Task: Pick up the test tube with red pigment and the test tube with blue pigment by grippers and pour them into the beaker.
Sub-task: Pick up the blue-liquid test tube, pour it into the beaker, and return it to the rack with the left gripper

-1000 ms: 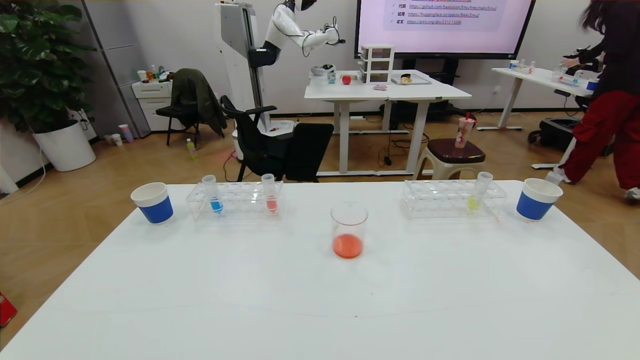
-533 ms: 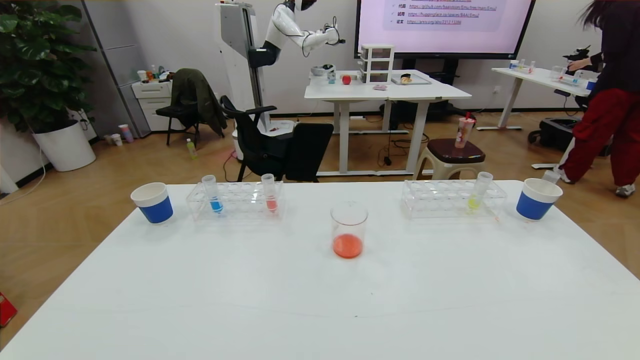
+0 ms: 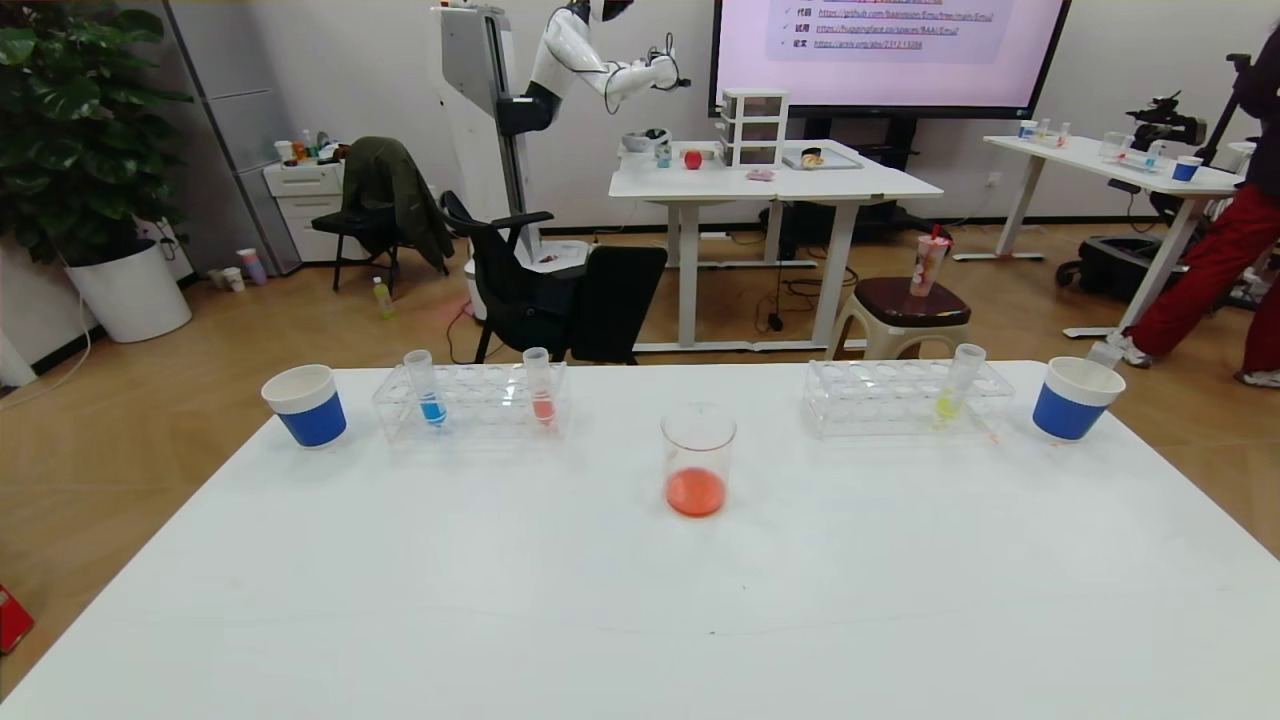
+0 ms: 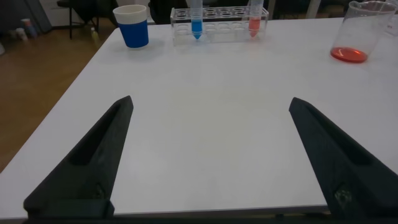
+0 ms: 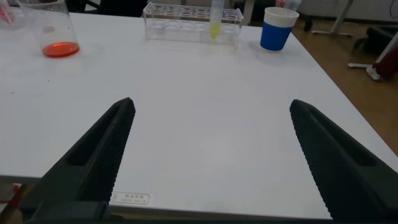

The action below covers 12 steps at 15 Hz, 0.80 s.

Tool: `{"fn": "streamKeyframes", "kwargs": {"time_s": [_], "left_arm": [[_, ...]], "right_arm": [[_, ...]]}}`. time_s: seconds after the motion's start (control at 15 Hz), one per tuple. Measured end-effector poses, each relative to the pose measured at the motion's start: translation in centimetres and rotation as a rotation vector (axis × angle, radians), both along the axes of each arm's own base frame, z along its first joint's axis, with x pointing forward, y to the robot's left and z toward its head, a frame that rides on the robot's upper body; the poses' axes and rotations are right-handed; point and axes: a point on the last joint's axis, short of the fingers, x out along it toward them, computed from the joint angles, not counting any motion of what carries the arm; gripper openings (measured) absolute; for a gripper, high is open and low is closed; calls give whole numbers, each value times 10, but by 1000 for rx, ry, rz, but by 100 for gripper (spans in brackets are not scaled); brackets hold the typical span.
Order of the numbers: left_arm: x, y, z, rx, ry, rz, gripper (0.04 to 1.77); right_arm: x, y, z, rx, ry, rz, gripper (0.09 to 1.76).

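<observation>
Nothing on the counter [image 3: 500, 600] is moving; both claws [image 4: 208, 162] [image 5: 208, 162] are staying wide open, lower frame. Blue tube [image 3: 425, 390] and red tube [image 3: 540, 388] are standing upper left, beaker [image 3: 697, 465] at centre.

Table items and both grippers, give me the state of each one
blue tube: upright in left rack, filled
red tube: upright in left rack, filled
yellow-green tube: upright in right rack
beaker: upright, red liquid at bottom
left gripper: open, empty
right gripper: open, empty
</observation>
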Motion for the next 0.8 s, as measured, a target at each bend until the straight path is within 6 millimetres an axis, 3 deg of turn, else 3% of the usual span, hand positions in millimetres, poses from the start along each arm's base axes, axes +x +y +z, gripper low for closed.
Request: {"fn": "streamKeyframes", "kwargs": {"time_s": [0.13, 0.27, 0.47, 0.6, 0.8], "left_arm": [[-1, 0, 1, 1, -1, 0, 175], [-5, 0, 19, 7, -43, -2, 175], [-3, 0, 71, 13, -73, -10, 175], [15, 0, 111, 8, -73, -16, 175], [68, -1, 155, -2, -87, -21, 175]], "right_arm": [[0, 0, 0, 0, 0, 0, 174], [0, 0, 0, 0, 0, 0, 174], [0, 0, 0, 0, 0, 0, 174], [0, 0, 0, 0, 0, 0, 174], [0, 0, 0, 0, 0, 0, 174]]}}
